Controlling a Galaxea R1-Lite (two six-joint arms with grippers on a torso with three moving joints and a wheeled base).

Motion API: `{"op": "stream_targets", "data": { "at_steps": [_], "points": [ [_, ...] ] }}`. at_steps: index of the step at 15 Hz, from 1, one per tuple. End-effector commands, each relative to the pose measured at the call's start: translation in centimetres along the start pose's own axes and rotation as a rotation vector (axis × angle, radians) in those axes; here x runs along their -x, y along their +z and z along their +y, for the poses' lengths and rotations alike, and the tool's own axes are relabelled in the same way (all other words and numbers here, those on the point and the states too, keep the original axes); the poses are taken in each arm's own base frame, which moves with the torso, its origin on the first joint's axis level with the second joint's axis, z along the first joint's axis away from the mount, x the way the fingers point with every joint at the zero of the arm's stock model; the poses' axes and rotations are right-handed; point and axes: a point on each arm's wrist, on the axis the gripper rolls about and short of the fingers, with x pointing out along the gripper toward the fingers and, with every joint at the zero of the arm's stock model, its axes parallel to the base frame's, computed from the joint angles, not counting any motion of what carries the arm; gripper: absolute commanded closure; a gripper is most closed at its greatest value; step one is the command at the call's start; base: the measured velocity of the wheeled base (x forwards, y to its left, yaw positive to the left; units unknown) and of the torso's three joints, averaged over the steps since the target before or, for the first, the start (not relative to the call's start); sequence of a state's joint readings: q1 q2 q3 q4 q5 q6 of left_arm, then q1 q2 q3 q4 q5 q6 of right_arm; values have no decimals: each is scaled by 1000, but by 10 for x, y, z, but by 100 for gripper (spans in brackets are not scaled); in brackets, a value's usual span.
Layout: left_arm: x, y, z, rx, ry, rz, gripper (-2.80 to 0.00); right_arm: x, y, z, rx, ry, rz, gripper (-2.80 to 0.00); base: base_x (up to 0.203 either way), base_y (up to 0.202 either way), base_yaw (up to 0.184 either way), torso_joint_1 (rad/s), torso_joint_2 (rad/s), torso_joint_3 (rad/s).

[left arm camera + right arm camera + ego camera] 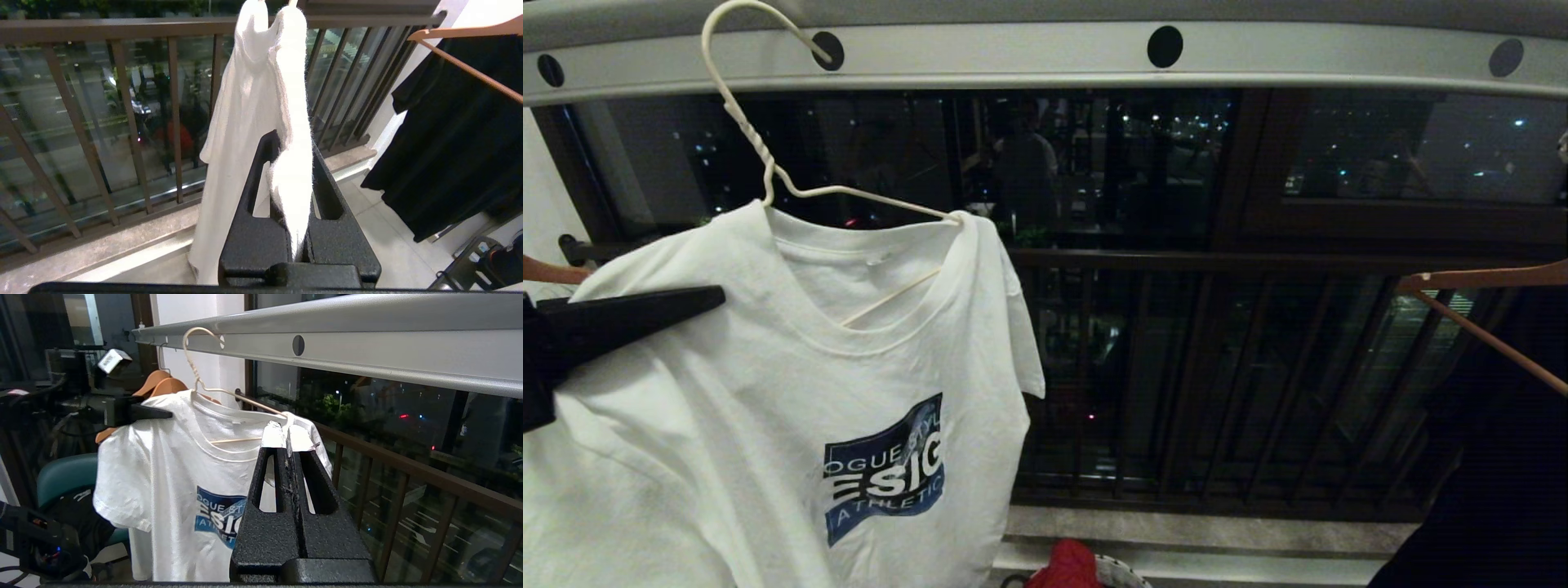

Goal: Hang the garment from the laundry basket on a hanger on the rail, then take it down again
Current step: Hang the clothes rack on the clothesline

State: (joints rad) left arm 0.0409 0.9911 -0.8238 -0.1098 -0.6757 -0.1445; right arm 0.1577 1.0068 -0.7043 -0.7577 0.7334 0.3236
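The garment [768, 408], a white T-shirt with a blue-and-black chest print, hangs on the thin white wire hanger [760, 155]. The hanger's hook sits in a round hole of the light-grey rail [1013, 57]. My left gripper [707, 298] reaches in from the left and is shut on the shirt's shoulder cloth [290, 179], which is pinched between its fingers. My right gripper [286, 435] is shut and empty, and stands off to the side of the shirt's other shoulder [302, 435], outside the head view. The laundry basket [1123, 572] shows only a bit of white rim low down.
A red cloth [1066, 567] lies in the basket. Brown wooden hangers [1478, 282] carry a black garment [1503, 457] at the right, and another wooden hanger end [551, 271] shows at the left. The dark balcony railing [1217, 261] runs behind.
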Motion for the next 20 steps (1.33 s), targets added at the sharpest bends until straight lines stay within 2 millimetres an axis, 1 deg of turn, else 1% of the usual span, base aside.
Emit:
{"op": "stream_targets", "data": {
  "at_steps": [1, 4, 8, 9, 11, 12, 17, 18, 20],
  "points": [
    [-7, -2, 5, 14, -6, 22, 0, 0, 0, 0, 2, 6, -2, 0, 0, 0, 0, 0, 0, 0],
    [-8, -1, 5, 3, -14, 24, 0, 0, 0, 0, 0, 5, 0, 0, 0, 0, 0, 0, 0, 0],
    [-17, -5, 10, 4, -26, 56, 0, 0, 1, 0, 3, 5, -3, 0, 0, 0, 0, 0, 0, 0],
    [-22, -7, 14, -2, -24, 71, 0, 0, 1, 0, 3, 6, -3, 0, 0, 0, 0, 0, 0, 0],
    [-24, -7, 16, -14, -24, 77, 0, 0, 1, 0, 3, 6, -3, 0, 0, 0, 0, 0, 0, 0],
    [-24, -7, 16, -15, -24, 76, -280, 0, 1, 1, 4, 7, -4, 0, 0, 0, 0, 0, 0, 0],
    [-17, -2, 10, -31, -27, 47, -280, 0, 2, 1, 5, 6, -5, 0, 0, 0, 0, 0, 0, 0],
    [-13, -1, 6, -37, -28, 36, -280, 0, 2, 1, 6, 6, -6, 0, 0, 0, 0, 0, 0, 0],
    [2, 3, -6, -44, -33, -6, -280, 0, 2, 1, 6, 7, -6, 0, 0, 0, 0, 0, 0, 0]
  ]
}}
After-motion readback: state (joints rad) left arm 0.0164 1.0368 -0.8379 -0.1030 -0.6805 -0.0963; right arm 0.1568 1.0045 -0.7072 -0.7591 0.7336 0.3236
